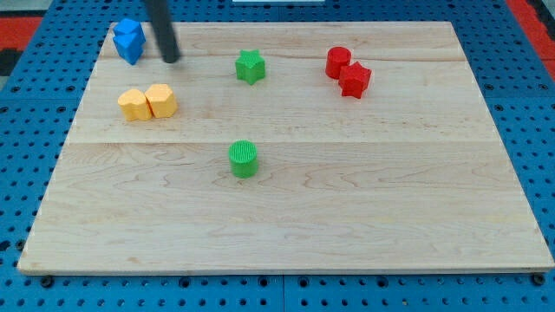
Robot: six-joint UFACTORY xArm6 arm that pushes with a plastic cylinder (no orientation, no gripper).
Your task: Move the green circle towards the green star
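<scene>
No claw on this arm, just a straight dark rod, so nothing opens, shuts or holds. My tip (171,60) sits on the wooden board (347,217) near the view's top left, touching no block as far as I can see. It's just to the right of the blue block (128,40), w/ a thin strip of bare wood between them; the blue one's shape is hard to make out, maybe two pieces pressed together.

The green circle (244,159) stands alone around the board's middle, a bit left of centre, well apart from the tip. The green star (250,66) is almost straight above it toward the view's top, w/ open wood between the two. The tip is left of the star, approx. level w/ it.

Two yellow blocks (147,102) sit side by side, touching, below the tip on the view's left. Over on the right near the top, a red cylinder (337,61) and a red star (355,81) touch each other. The board lies on a blue pegboard surface (26,173).
</scene>
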